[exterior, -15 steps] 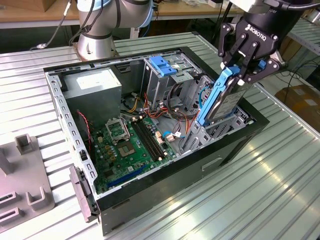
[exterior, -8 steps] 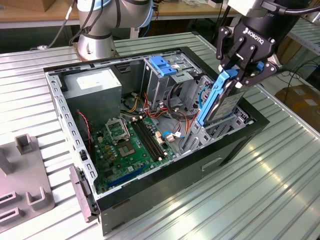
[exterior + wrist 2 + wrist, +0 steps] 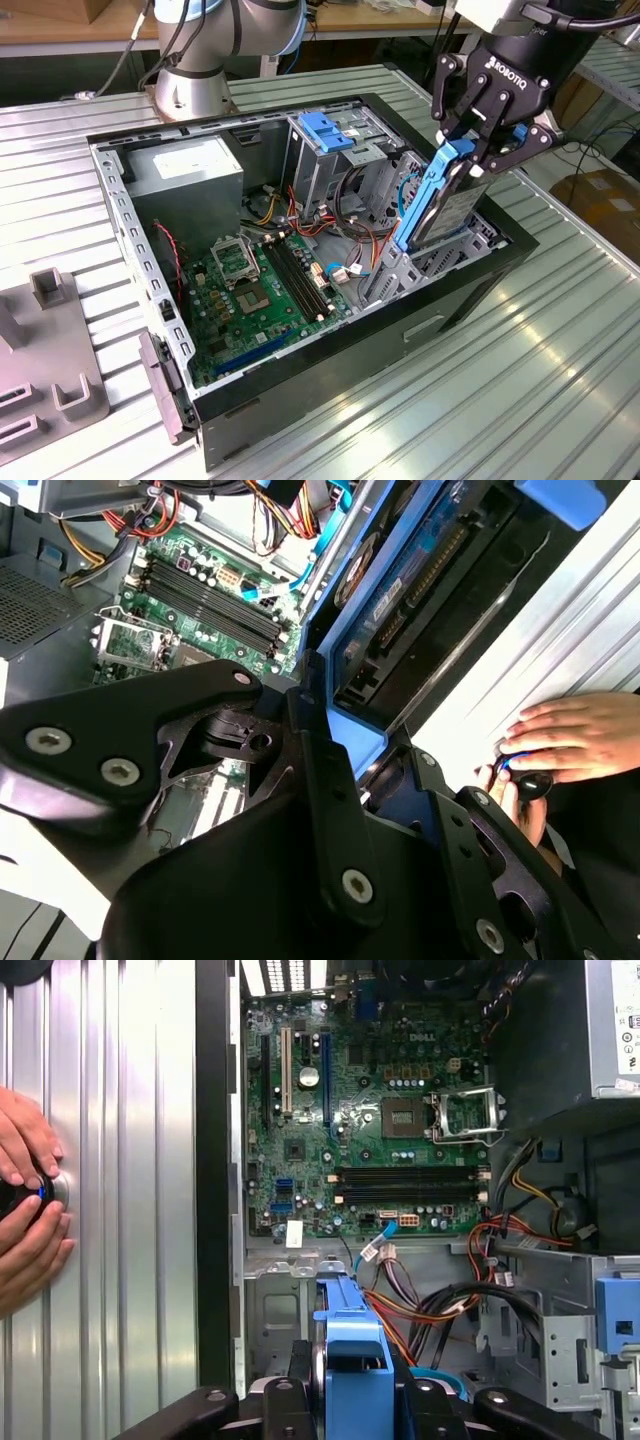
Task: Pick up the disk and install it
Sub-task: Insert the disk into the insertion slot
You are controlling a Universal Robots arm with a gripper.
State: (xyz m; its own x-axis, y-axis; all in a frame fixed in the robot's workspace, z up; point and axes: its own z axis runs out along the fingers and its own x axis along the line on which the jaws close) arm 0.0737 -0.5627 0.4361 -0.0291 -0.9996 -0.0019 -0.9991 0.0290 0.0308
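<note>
The disk, a silver-grey drive in a blue carrier frame, stands on edge, tilted, with its lower end inside the bay at the open computer case's end on the exterior view's right. My black gripper is shut on the disk's upper end from above. In the second wrist view the disk reaches from my gripper down into the case. The first wrist view has the blue frame of the disk clamped in my gripper above the bay.
Inside the case lie the green motherboard, the grey power-supply box and a metal drive cage with a blue bracket. Loose cables run beside the bay. A person's hands rest on a small device on the ribbed table. A grey fixture sits on the exterior view's left.
</note>
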